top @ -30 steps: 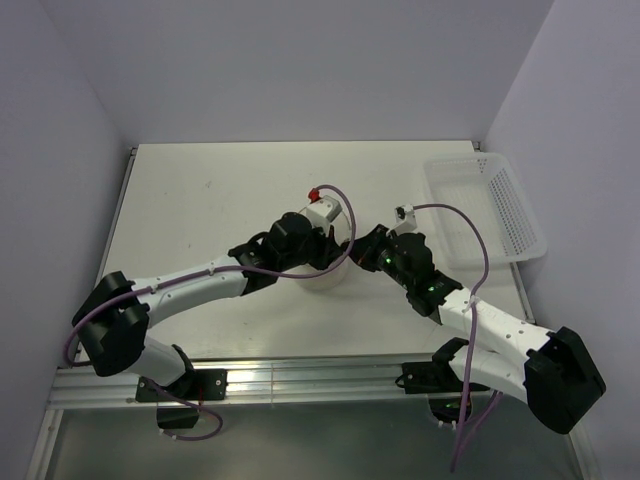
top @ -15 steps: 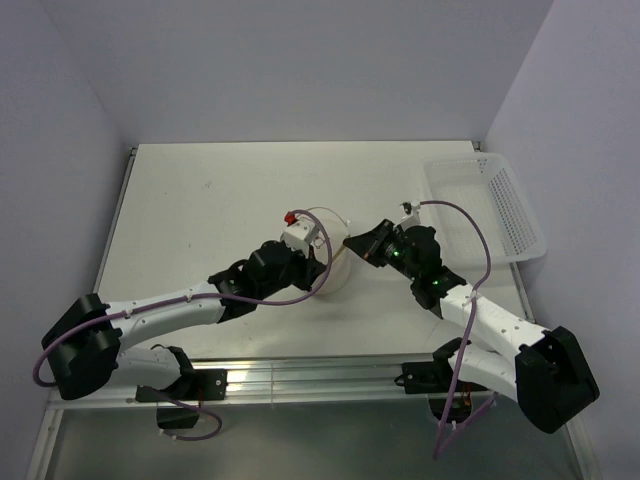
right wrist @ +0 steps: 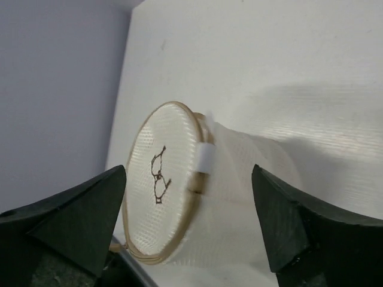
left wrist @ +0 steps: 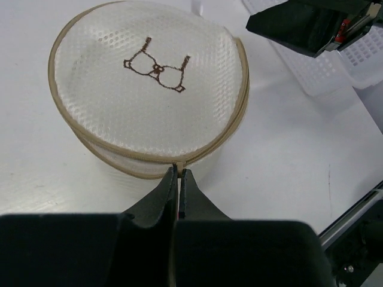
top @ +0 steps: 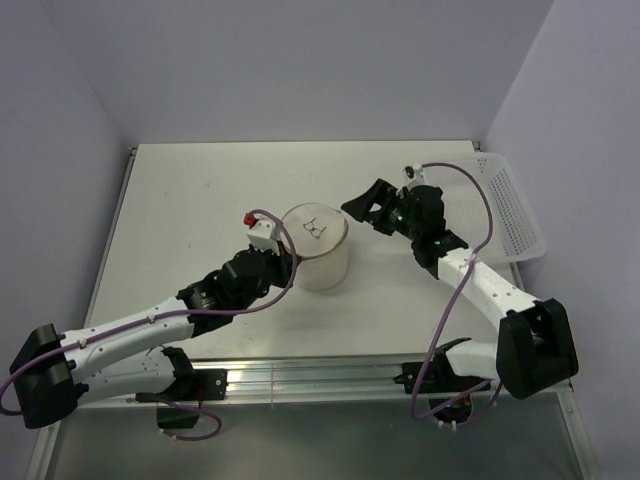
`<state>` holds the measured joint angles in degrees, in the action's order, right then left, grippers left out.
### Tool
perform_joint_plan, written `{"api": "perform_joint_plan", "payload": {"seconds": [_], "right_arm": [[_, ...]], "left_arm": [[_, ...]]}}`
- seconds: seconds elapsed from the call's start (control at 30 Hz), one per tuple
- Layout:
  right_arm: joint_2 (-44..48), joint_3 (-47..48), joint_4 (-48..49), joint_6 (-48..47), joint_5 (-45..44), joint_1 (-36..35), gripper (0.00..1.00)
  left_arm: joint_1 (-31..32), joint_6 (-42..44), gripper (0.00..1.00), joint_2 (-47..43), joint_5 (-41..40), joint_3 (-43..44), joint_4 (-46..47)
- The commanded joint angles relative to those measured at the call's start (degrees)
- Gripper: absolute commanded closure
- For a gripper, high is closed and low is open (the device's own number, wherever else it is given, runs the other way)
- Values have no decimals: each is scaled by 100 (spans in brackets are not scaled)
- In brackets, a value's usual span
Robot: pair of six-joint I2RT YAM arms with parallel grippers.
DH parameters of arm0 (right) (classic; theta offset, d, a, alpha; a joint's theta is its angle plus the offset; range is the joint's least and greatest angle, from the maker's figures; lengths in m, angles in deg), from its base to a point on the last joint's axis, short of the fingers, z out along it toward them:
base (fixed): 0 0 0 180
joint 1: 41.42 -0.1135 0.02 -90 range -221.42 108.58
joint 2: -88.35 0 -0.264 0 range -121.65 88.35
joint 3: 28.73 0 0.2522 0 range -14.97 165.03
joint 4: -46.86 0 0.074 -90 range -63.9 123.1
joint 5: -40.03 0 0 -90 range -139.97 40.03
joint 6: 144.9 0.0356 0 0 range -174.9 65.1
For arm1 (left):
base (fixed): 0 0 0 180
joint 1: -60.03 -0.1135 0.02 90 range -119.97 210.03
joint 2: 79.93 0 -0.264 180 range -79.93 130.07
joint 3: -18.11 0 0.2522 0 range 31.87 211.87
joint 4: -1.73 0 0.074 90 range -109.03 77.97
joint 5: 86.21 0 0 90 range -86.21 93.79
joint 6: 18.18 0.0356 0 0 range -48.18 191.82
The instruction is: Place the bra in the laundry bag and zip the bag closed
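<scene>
The laundry bag (top: 316, 246) stands upright mid-table, a white mesh drum with tan rims and a small bra symbol (left wrist: 157, 66) on its top face. A gap shows between the rims left of the zipper pull in the left wrist view. My left gripper (top: 289, 264) touches the bag's near-left side, shut on the tan zipper pull (left wrist: 178, 167). My right gripper (top: 366, 210) hangs open up and to the right of the bag, apart from it. Between its fingers the bag (right wrist: 179, 203) shows from a distance. The bra is hidden.
A white perforated plastic basket (top: 492, 206) sits at the table's right edge, behind the right arm. In the left wrist view its corner (left wrist: 323, 69) shows beyond the bag, under the right gripper (left wrist: 311, 24). Walls close in the back and both sides.
The right gripper has opened, let go of the bag and drawn back up and to the right. The left arm has pulled back toward the near left, uncovering the bag's top.
</scene>
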<state>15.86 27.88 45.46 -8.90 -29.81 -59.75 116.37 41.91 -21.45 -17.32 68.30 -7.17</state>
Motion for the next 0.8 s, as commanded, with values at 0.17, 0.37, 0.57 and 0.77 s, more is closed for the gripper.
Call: {"api": "perform_joint_plan", "payload": {"seconds": [0.17, 0.37, 0.57, 0.77], "right_arm": [[1420, -1030, -418, -276, -908, -591, 0], [2607, -2015, -393, 698, -1927, -1585, 7], [2662, -2169, -120, 999, -2096, -1788, 33], [1915, -1860, 680, 982, -1534, -1824, 47]], "left_arm": [[570, -560, 100, 603, -401, 189, 876], [756, -691, 100, 1104, -711, 418, 1341], [870, -657, 100, 1227, -632, 400, 1597], [949, -586, 100, 1175, -535, 321, 1571]]}}
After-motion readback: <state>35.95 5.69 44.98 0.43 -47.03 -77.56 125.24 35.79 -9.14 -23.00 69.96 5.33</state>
